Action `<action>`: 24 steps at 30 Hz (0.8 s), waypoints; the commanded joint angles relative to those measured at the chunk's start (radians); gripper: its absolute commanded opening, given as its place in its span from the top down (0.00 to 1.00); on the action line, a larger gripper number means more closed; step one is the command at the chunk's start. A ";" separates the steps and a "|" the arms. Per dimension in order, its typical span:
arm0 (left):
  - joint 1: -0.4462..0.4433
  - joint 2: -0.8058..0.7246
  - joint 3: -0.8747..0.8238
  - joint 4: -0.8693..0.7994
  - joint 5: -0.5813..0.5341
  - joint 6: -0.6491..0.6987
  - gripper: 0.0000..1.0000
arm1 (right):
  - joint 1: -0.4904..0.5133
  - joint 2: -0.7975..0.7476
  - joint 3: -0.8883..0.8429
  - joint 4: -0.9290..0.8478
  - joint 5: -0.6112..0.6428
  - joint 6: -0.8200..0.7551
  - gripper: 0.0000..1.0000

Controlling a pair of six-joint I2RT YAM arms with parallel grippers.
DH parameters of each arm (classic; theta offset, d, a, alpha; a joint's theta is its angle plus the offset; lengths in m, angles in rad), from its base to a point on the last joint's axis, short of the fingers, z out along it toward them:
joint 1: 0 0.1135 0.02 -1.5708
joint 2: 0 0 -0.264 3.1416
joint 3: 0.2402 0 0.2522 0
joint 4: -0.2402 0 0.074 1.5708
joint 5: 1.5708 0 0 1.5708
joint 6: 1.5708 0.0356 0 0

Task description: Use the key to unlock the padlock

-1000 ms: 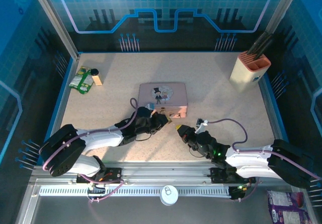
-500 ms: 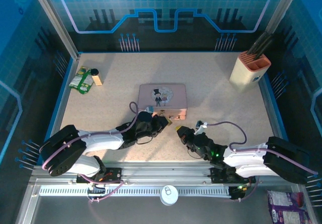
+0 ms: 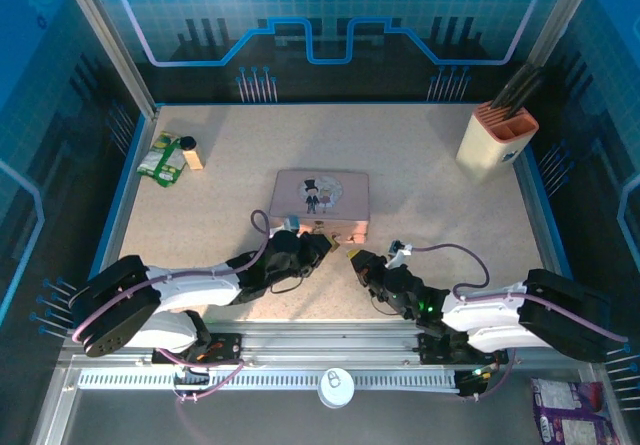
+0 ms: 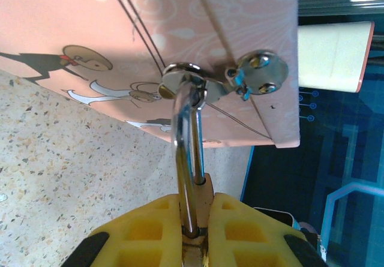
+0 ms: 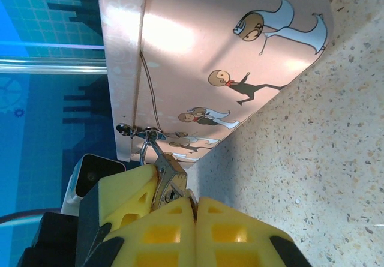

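A small brass padlock (image 5: 170, 183) hangs by its silvery shackle (image 4: 187, 159) from the hasp at the front edge of a pink tin (image 3: 320, 197). My left gripper (image 4: 195, 204) is shut on the padlock's body, its yellow fingers (image 4: 150, 231) pressed to both sides. In the top view the left gripper (image 3: 322, 245) and right gripper (image 3: 357, 258) meet at the tin's front. My right gripper (image 5: 193, 206) is shut on the thin metal key (image 5: 192, 201), only its edge showing between the pads. The key lies against the padlock's keyhole end. I cannot tell if it is in the keyhole.
A beige knife block (image 3: 497, 135) stands at the back right. A green packet (image 3: 162, 157) and a small tan block lie at the back left. A white round cap (image 3: 335, 387) sits on the rail in front of the arm bases. Blue walls ring the table.
The pink tin has slid a little to the left and towards me, with the padlock held by my left gripper. My right gripper has hardly moved.
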 commanded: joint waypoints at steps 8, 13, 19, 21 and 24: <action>-0.010 -0.024 0.000 0.126 -0.029 -0.026 1.00 | 0.017 0.043 -0.007 0.059 0.014 0.051 1.00; -0.010 -0.011 0.005 0.136 -0.021 -0.029 1.00 | 0.017 0.059 -0.009 0.088 0.008 0.057 1.00; -0.010 0.003 0.006 0.159 -0.019 -0.029 1.00 | 0.017 0.071 -0.009 0.108 -0.006 0.073 1.00; -0.010 0.008 0.006 0.163 -0.016 -0.028 1.00 | 0.017 0.074 -0.008 0.111 -0.011 0.077 1.00; -0.010 0.011 0.003 0.164 -0.019 -0.028 1.00 | 0.017 0.076 -0.012 0.126 -0.011 0.075 1.00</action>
